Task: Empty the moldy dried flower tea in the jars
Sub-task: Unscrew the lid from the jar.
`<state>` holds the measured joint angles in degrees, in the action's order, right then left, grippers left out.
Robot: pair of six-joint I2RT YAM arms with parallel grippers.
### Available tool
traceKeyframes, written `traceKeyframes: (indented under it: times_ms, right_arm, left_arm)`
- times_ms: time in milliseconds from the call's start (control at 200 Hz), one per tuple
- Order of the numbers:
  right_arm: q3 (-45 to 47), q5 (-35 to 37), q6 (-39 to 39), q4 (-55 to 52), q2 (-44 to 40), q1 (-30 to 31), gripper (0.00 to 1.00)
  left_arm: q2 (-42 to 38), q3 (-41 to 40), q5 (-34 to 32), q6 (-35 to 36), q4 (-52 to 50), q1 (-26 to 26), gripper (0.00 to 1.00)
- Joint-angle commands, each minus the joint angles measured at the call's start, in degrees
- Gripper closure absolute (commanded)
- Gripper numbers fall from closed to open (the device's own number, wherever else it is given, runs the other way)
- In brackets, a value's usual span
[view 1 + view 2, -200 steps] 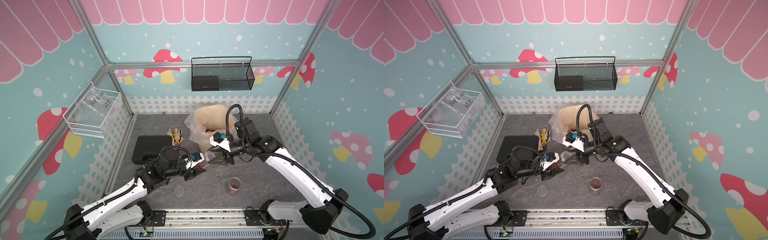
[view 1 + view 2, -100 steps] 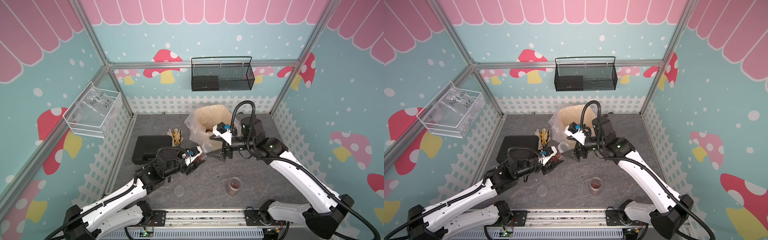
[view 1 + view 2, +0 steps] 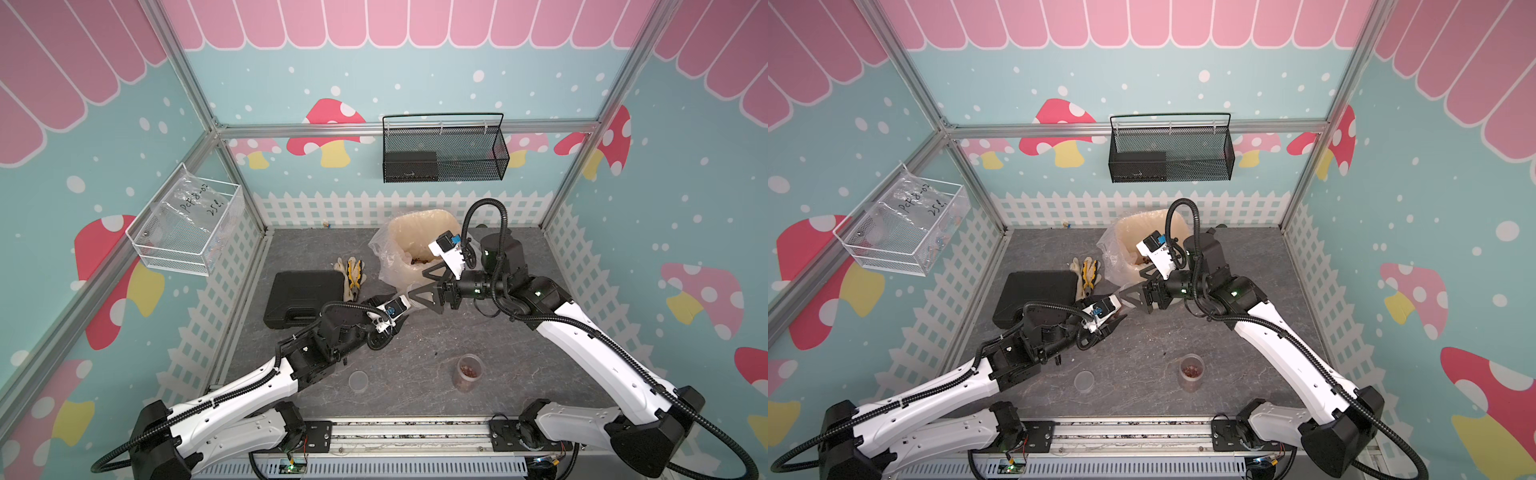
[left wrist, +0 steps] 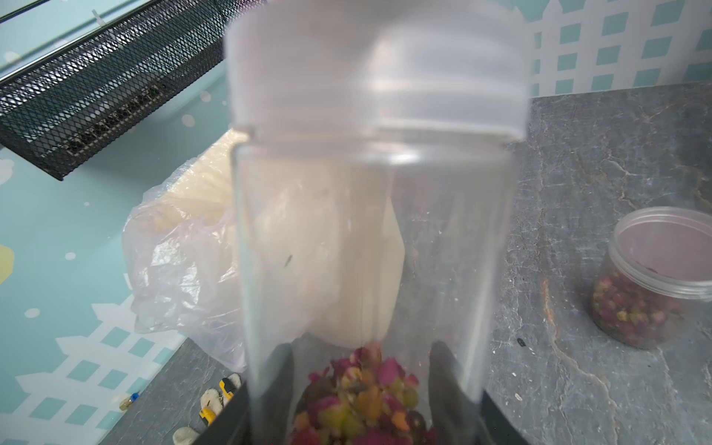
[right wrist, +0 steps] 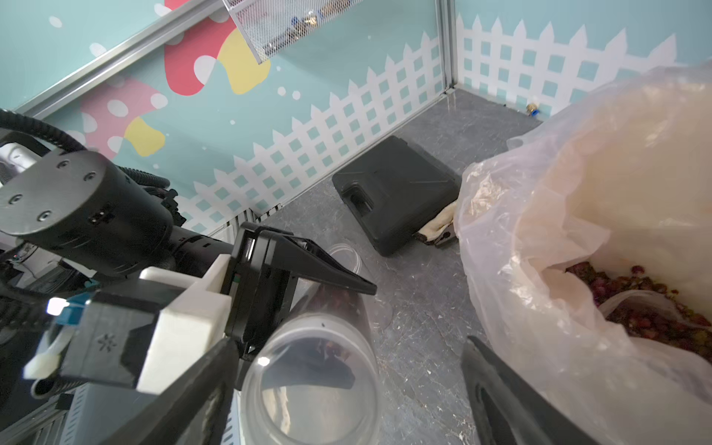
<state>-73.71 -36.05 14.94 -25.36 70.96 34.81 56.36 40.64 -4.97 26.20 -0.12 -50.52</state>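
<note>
The left gripper (image 4: 364, 385) grips a jar (image 4: 370, 215), arm stretched forward. The right gripper (image 3: 417, 285) faces it, jaws spread wide.

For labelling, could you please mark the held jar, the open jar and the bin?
held jar (image 4: 370, 231): left wrist view, clear wall.
open jar (image 4: 639, 312): left wrist view, tea-filled wall.
bin (image 3: 415, 235): in a top view, inner wall.

Back centre of the table (image 3: 519, 353): lined bin (image 3: 415, 226), tea (image 5: 655, 308) in its bottom. Left of the bin, a case (image 3: 303, 299); gloves (image 3: 351, 276) between the two, touching the case. Wire basket (image 3: 442, 153) on the back wall above the bin; tray (image 3: 187, 224) on the left wall.

Just before the bin: held jar (image 4: 370, 231) in the left gripper (image 5: 339, 331), tea at its gripper end. Right gripper (image 3: 417, 284) jaws stand either side of its far end.

Front right: second jar (image 3: 468, 372), tea inside. To its left, well apart, a round piece (image 3: 358, 380), lid or jar I cannot tell.
</note>
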Motion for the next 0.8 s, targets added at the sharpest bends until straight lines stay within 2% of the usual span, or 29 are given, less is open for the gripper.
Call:
traceKeyframes:
  times_ms: [0, 100, 295, 470, 575, 670, 715, 795]
  right_arm:
    - [0.49, -4.7, 0.86, -0.65, -0.03, -0.33, 0.1]
    - [1.03, -5.52, -0.14, -1.28, 0.14, -0.26, 0.17]
    - [1.14, -5.86, -3.8, -3.89, 1.53, -0.2, 0.39]
    - [-0.27, -5.78, -12.47, -6.11, 2.43, -0.23, 0.72]
    - [-1.44, -5.91, -25.72, -8.08, 2.0, -0.25, 0.81]
    - [0.27, -5.28, -38.73, -7.9, -0.07, -0.17, 0.89]
    - [1.03, -4.55, -42.57, -6.76, -1.09, -0.18, 0.95]
    - [0.92, -3.98, -45.87, -6.16, -1.29, -0.15, 0.95]
  left_arm:
    - [-0.49, -0.53, -1.61, 1.93, 1.27, -0.59, 0.89]
    - [-0.29, -0.47, -1.93, 2.1, 0.95, -0.72, 0.89]
    - [0.01, 0.09, -2.04, 2.37, 0.25, -0.89, 0.89]
    - [0.28, 0.87, 0.42, 1.13, -1.71, -0.89, 0.89]
    - [0.15, 1.82, 7.59, -0.55, -4.97, -0.81, 0.9]
    - [0.2, 3.02, 17.94, -2.63, -8.67, -0.23, 0.91]
    - [0.29, 3.53, 22.94, -4.04, -9.85, 0.47, 0.92]
    - [0.48, 3.89, 29.23, -6.94, -10.55, 1.5, 0.92]
